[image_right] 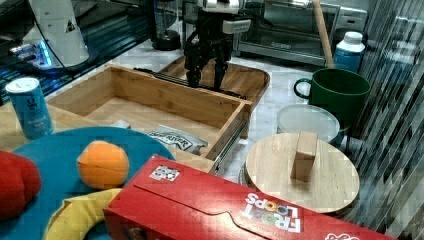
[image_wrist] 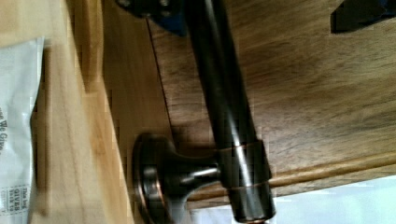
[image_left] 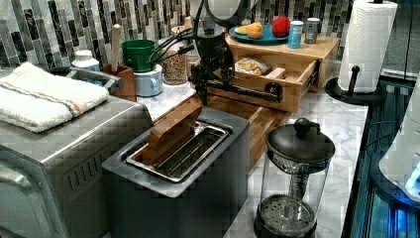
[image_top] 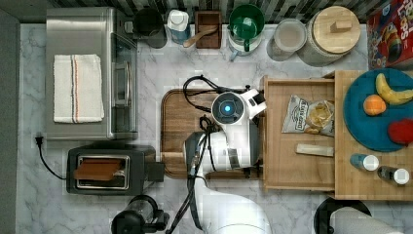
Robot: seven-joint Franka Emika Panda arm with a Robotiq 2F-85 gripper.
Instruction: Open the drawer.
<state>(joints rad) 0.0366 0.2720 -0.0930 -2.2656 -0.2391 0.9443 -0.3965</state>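
Observation:
The light wooden drawer [image_top: 292,168] stands pulled out over the brown cutting board [image_top: 178,122]. It holds a chip bag [image_top: 309,114] and a small wooden block [image_top: 314,149]. Its black bar handle [image_left: 247,92] runs along the front on round black mounts [image_wrist: 159,179]. My gripper [image_right: 206,77] points down at that handle [image_right: 162,76], open, one finger on each side of the bar. In the wrist view the bar [image_wrist: 224,93] passes close to one fingertip [image_wrist: 144,4], while the other fingertip [image_wrist: 359,14] stands well apart. My wrist [image_top: 228,108] covers the handle in the top view.
A teal plate of fruit [image_top: 363,122] and small bottles [image_top: 365,162] sit on the drawer unit's top. A toaster [image_top: 104,168], toaster oven [image_top: 90,73] and French press [image_left: 292,173] stand to the left of the board. Mugs and jars [image_top: 246,24] line the wall; a cereal box [image_right: 240,210] is nearby.

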